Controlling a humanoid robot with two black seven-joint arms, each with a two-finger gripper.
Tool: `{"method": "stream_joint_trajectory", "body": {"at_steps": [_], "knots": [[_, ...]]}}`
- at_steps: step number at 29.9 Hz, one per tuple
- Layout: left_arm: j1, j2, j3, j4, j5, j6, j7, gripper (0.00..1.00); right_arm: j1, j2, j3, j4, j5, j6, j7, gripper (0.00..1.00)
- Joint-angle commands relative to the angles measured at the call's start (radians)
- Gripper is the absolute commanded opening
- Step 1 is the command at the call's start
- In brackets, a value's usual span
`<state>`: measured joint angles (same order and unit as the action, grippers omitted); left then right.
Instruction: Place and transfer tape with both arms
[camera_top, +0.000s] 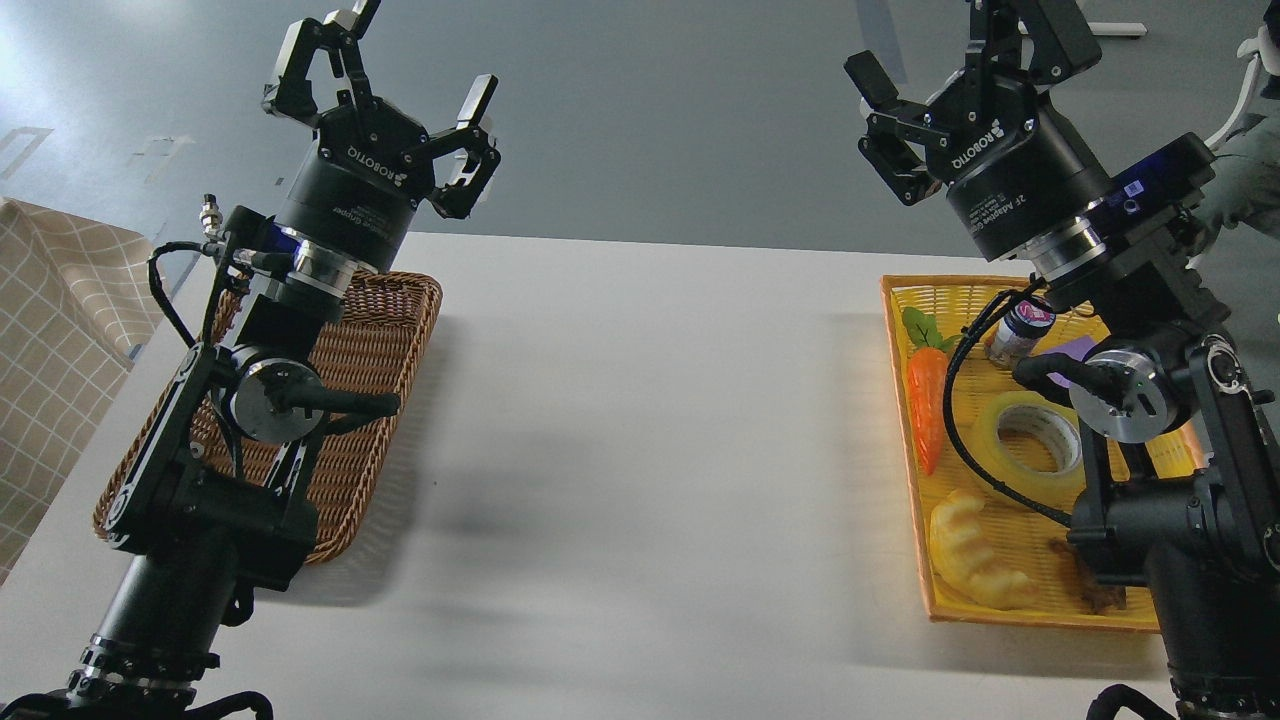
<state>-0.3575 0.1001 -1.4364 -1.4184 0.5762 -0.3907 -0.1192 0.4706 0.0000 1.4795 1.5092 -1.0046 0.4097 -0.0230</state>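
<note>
The tape lies flat in the yellow basket at the worktop's right edge. Both claws, left claw and right claw, stand open and empty. Lower the right claw vertically; span the ring wall, avoiding the carrot.

table middle open | carrot, croissant crowd tape

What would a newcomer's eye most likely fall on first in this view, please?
Probably the two raised black grippers, left gripper and right gripper, both open above the white table. Next, the yellow tray at right, holding the tape, a carrot and a croissant.
</note>
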Motion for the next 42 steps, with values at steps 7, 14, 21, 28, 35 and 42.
{"method": "stream_joint_trajectory", "body": {"at_steps": [7,14,21,28,35,42], "knots": [[0.015,0.001,0.004,0.000,-0.033,-0.025,-0.002,0.99,0.000,0.000,0.004,0.002,-0.002,-0.003,0.001,1.00],[0.015,-0.005,0.011,0.000,-0.032,-0.054,0.000,0.99,0.000,0.000,0.008,0.003,0.000,-0.003,0.001,1.00],[0.020,-0.003,0.011,0.003,-0.033,-0.051,0.000,0.99,-0.001,0.000,0.008,0.003,0.000,-0.003,0.001,1.00],[0.020,0.000,0.011,0.003,-0.033,-0.051,0.000,0.99,0.000,0.000,0.004,0.008,0.000,-0.002,0.000,1.00],[0.023,-0.013,0.010,0.003,-0.032,-0.043,0.000,0.99,0.003,0.000,0.004,0.003,0.000,-0.002,0.000,1.00],[0.019,-0.010,0.010,0.003,-0.033,-0.042,0.000,0.99,0.002,0.000,0.002,0.003,0.000,-0.002,0.000,1.00]]}}
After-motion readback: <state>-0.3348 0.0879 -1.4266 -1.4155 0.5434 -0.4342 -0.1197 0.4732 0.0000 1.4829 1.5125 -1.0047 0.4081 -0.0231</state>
